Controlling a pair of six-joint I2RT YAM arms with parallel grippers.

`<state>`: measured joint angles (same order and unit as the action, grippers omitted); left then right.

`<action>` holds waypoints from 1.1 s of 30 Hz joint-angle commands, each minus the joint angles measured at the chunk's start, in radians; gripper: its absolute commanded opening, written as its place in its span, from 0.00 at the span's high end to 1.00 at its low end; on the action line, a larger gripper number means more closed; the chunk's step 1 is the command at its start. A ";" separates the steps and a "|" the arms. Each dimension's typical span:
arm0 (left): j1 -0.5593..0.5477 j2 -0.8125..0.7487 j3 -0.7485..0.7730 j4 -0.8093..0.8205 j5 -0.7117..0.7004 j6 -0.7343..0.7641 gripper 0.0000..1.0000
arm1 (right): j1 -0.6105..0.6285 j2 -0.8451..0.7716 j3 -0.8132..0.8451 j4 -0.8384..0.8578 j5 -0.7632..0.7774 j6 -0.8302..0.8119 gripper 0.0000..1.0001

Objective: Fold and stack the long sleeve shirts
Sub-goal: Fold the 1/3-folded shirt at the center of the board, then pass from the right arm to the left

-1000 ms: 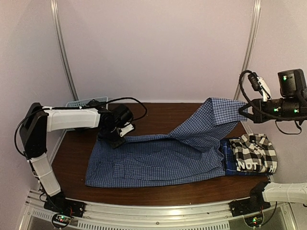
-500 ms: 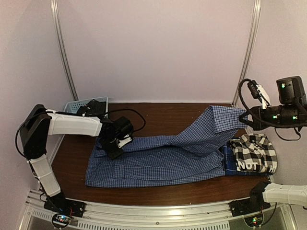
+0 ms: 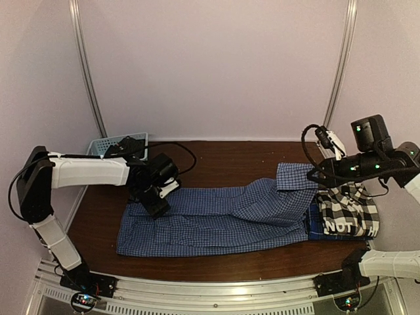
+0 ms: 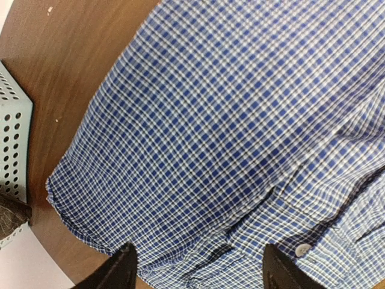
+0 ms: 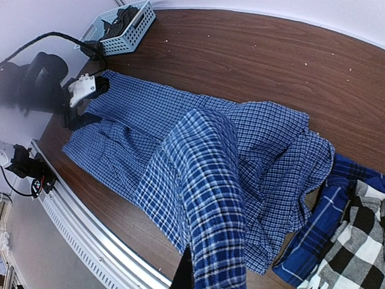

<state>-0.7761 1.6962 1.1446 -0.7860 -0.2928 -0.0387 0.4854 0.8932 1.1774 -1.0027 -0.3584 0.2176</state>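
The blue fine-check shirt (image 3: 210,220) lies spread along the table, its right end lifted into a fold. My left gripper (image 3: 155,205) hovers open over the shirt's far left edge. In the left wrist view both fingertips (image 4: 123,268) stand wide apart above the cloth (image 4: 228,138), and nothing is held. My right gripper (image 3: 315,176) is shut on the shirt's raised right end, and the cloth (image 5: 210,198) drapes up to the gripper (image 5: 201,280). The black-and-white plaid shirt (image 3: 348,209) sits folded on the darker blue plaid one (image 3: 314,224) at the right.
A light blue lattice basket (image 3: 118,143) with dark contents stands at the back left corner, also seen in the wrist views (image 5: 123,24) (image 4: 12,144). A metal rail (image 3: 216,289) runs along the near table edge. Bare wood (image 3: 230,154) lies behind the shirt.
My left gripper has opened and let go of the shirt's left edge. My right gripper has carried the shirt's right end leftward and lower, over the spread cloth.
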 commanded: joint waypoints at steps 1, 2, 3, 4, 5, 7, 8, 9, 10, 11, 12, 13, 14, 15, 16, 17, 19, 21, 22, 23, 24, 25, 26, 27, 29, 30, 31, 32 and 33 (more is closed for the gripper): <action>-0.003 -0.080 0.036 0.122 0.080 0.020 0.23 | -0.005 0.058 -0.051 0.170 -0.127 0.025 1.00; -0.004 -0.092 0.043 0.166 0.110 0.025 0.15 | -0.005 0.075 -0.060 0.210 -0.153 0.032 1.00; -0.009 -0.107 0.048 0.202 0.143 0.028 0.10 | -0.005 0.091 -0.070 0.244 -0.185 0.039 1.00; -0.019 -0.119 0.052 0.229 0.164 0.028 0.07 | -0.005 0.108 -0.076 0.272 -0.211 0.047 1.00; -0.033 -0.128 0.060 0.270 0.172 0.028 0.05 | -0.005 0.125 -0.079 0.297 -0.230 0.055 1.00; -0.073 -0.145 0.068 0.346 0.169 0.043 0.04 | -0.005 0.156 -0.082 0.348 -0.273 0.075 1.00; -0.098 -0.153 0.069 0.385 0.173 0.064 0.04 | -0.006 0.169 -0.087 0.381 -0.300 0.091 1.00; -0.124 -0.160 0.069 0.424 0.178 0.081 0.04 | -0.006 0.182 -0.093 0.413 -0.328 0.107 1.00; -0.150 -0.163 0.069 0.460 0.175 0.096 0.04 | -0.006 0.193 -0.099 0.441 -0.356 0.122 1.00; -0.179 -0.163 0.070 0.498 0.167 0.111 0.04 | -0.006 0.206 -0.107 0.468 -0.384 0.135 1.00; -0.207 -0.163 0.068 0.536 0.162 0.128 0.04 | -0.005 0.217 -0.115 0.489 -0.416 0.149 1.00; -0.237 -0.161 0.065 0.576 0.150 0.147 0.04 | -0.006 0.225 -0.124 0.513 -0.439 0.163 1.00; -0.267 -0.160 0.058 0.621 0.129 0.169 0.04 | -0.005 0.231 -0.135 0.534 -0.452 0.179 1.00; -0.294 -0.161 0.046 0.664 0.107 0.193 0.04 | -0.005 0.234 -0.146 0.555 -0.473 0.195 1.00; -0.319 -0.160 0.034 0.712 0.083 0.223 0.04 | -0.005 0.233 -0.161 0.572 -0.486 0.210 1.00; -0.339 -0.157 0.020 0.757 0.059 0.253 0.04 | -0.005 0.232 -0.172 0.589 -0.499 0.226 1.00; -0.375 -0.149 -0.002 0.843 0.010 0.321 0.04 | -0.005 0.223 -0.195 0.624 -0.529 0.259 1.00; -0.407 -0.127 -0.020 0.904 -0.050 0.401 0.03 | -0.006 0.216 -0.216 0.647 -0.553 0.282 1.00; -0.420 -0.114 -0.024 0.930 -0.074 0.447 0.02 | -0.005 0.211 -0.225 0.651 -0.562 0.290 1.00; -0.430 -0.103 -0.034 0.956 -0.086 0.493 0.02 | -0.005 0.207 -0.232 0.650 -0.568 0.292 1.00; -0.437 -0.092 -0.044 0.984 -0.087 0.557 0.02 | -0.005 0.201 -0.239 0.650 -0.573 0.295 1.00; -0.444 -0.083 -0.059 1.008 -0.087 0.602 0.02 | -0.005 0.196 -0.245 0.653 -0.577 0.300 1.00; -0.449 -0.073 -0.073 1.040 -0.089 0.645 0.02 | -0.006 0.191 -0.252 0.654 -0.579 0.304 1.00; -0.452 -0.065 -0.086 1.066 -0.089 0.689 0.02 | -0.005 0.187 -0.257 0.658 -0.584 0.309 1.00; -0.457 -0.051 -0.113 1.128 -0.099 0.766 0.02 | -0.005 0.180 -0.265 0.659 -0.593 0.313 1.00; -0.457 -0.045 -0.124 1.162 -0.107 0.800 0.02 | -0.005 0.178 -0.268 0.659 -0.597 0.315 1.00; -0.457 -0.039 -0.133 1.196 -0.113 0.831 0.02 | -0.006 0.176 -0.272 0.660 -0.600 0.316 1.00; -0.456 -0.032 -0.137 1.232 -0.114 0.862 0.02 | -0.005 0.175 -0.276 0.663 -0.605 0.321 1.00; -0.457 -0.023 -0.133 1.240 -0.109 0.886 0.02 | -0.005 0.173 -0.281 0.668 -0.609 0.325 1.00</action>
<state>-1.2316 1.6497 1.0264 0.2485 -0.3668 0.6559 0.4854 1.0924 0.9165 -0.3820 -0.9264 0.5179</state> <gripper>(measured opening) 0.976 0.018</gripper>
